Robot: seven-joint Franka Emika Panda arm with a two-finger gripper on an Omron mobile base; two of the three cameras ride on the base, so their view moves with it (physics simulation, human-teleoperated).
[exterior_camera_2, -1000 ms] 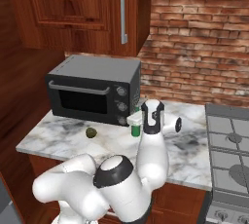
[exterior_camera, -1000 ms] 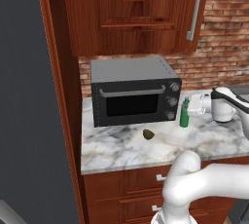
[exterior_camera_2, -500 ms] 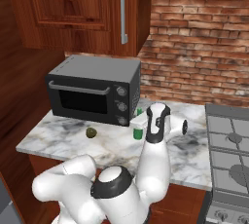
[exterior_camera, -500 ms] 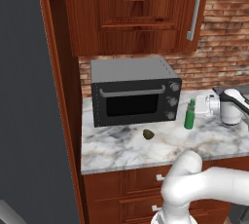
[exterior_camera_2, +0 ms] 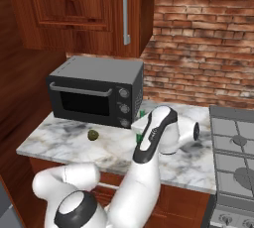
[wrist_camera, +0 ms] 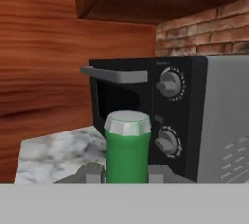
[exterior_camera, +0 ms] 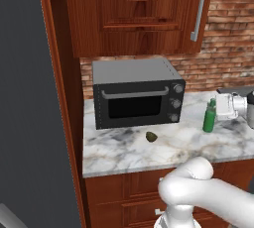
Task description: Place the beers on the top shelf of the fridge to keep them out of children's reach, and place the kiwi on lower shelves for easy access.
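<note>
Pincer clamped on the first beer, already lifted and being carried.

My gripper (wrist_camera: 126, 173) has its fingers pressed against both sides of a green beer bottle (exterior_camera: 210, 116), which is held upright above the marble counter (exterior_camera: 129, 152) just off the black oven's (exterior_camera: 136, 93) knob side. I judge this the carrying step; next I'd keep it raised, clear the oven, then carry it to the fridge's top shelf. The bottle is slim-necked with a silver cap. The kiwi (exterior_camera: 151, 136) lies before the oven, well apart.
</note>
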